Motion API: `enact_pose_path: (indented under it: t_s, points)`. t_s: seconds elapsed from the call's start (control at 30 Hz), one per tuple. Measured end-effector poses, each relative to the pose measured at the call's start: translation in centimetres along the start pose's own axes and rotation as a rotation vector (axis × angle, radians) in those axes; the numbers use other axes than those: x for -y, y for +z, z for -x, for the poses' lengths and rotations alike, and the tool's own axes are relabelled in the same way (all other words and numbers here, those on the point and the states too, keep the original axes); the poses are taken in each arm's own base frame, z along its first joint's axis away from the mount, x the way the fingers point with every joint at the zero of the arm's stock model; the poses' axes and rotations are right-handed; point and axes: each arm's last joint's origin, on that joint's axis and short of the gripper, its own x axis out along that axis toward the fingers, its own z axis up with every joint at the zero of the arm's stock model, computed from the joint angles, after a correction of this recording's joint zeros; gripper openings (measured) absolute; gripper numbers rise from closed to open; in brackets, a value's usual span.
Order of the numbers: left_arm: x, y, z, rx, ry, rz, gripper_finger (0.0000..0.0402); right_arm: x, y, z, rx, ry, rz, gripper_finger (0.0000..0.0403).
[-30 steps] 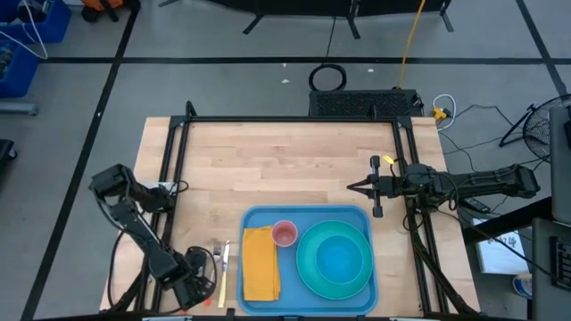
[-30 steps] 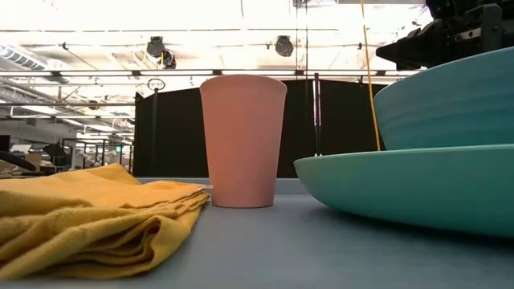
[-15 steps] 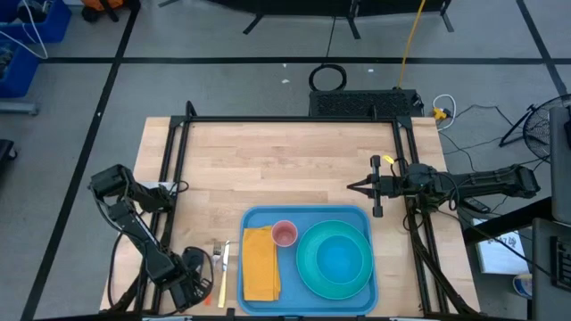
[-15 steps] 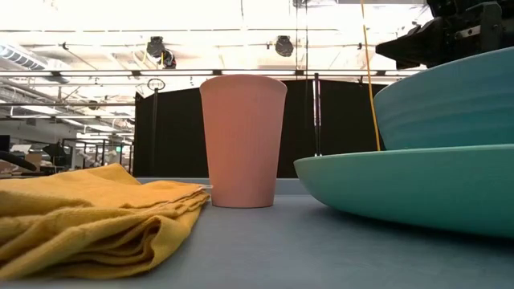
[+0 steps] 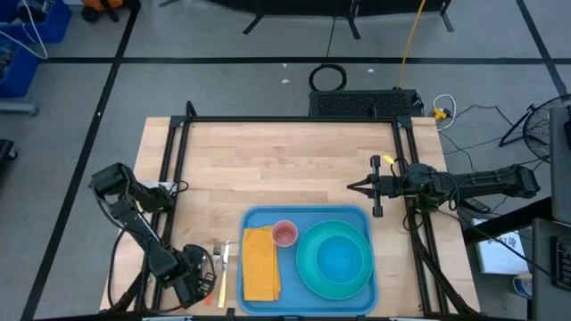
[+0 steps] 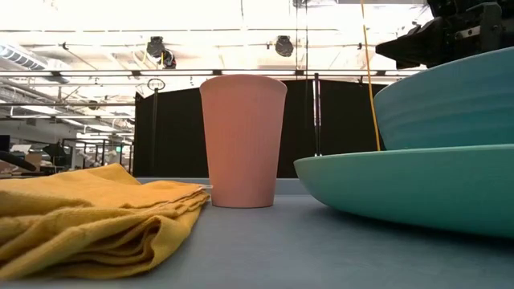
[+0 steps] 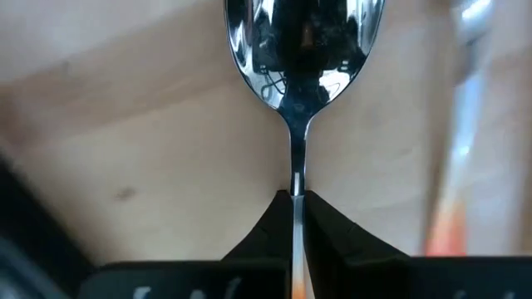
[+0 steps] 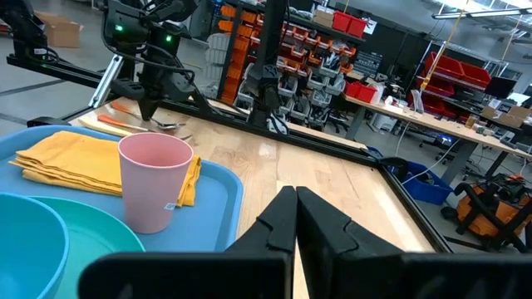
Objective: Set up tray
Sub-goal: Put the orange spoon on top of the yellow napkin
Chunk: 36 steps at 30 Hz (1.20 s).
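Observation:
The light-blue tray [image 5: 375,283] lies at the table's near edge. On it rest a folded yellow napkin [image 5: 260,264], a pink cup [image 5: 285,234] and a teal bowl in a teal plate [image 5: 335,259]. Just left of the tray lies cutlery with orange handles, among it a metal spoon [image 7: 303,50]. My left gripper [image 5: 205,276] is shut on that spoon. My right gripper [image 5: 355,187] hangs shut over bare wood, beyond the tray's far edge and holding nothing. My left gripper pinches the spoon's thin neck [image 7: 297,178] between its two fingertips, just where the orange handle begins. The fingers slant down from above and lie along the spoon, its bowl pointing away from them. In the right wrist view the spoon [image 8: 169,124] seems to lie on the wood.
A second orange-handled utensil [image 7: 453,166] lies close beside the spoon. Black frame rails [image 5: 174,169] run along the table's left and right sides. Bare wood [image 5: 285,165] fills the table's far half. Shelves and workbenches stand in the room beyond.
My left gripper has crept a little toward the cutlery beside the tray. The right arm and the things on the tray have kept still.

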Motion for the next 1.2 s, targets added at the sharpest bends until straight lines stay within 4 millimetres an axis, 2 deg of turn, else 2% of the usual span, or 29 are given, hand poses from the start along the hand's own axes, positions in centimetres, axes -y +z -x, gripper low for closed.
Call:
enact_pose_path:
  t_s: [0.17,0.43,0.57,0.7,0.93,1.03,1.2]
  points:
    - [0.0,1.0,1.8,0.044,-0.07,0.024,0.0009,0.0,0.0,0.0,0.001,0.0,0.0,0.0]
    - [-0.2,2.4,5.9,0.094,-0.165,0.062,0.0009,0.0,0.0,0.0,0.0,0.0,0.0,0.0]
    - [1.2,3.2,8.0,0.095,-0.254,0.088,0.0009,0.0,0.0,0.0,0.0,0.0,0.0,0.0]
    - [3.5,4.5,9.0,0.119,-0.392,0.073,0.001,0.0,0.0,0.0,-0.001,0.001,0.0,0.0]
    - [8.6,7.3,8.5,0.141,-0.62,0.008,0.0009,0.0,-0.1,0.0,-0.005,0.002,0.0,0.0]
    - [10.4,8.1,7.5,0.131,-0.652,-0.007,0.001,0.0,0.0,0.0,-0.005,0.002,0.0,0.0]
    - [12.7,8.4,6.4,0.103,-0.608,-0.018,0.0009,0.0,0.0,0.0,-0.004,0.002,0.001,0.0]
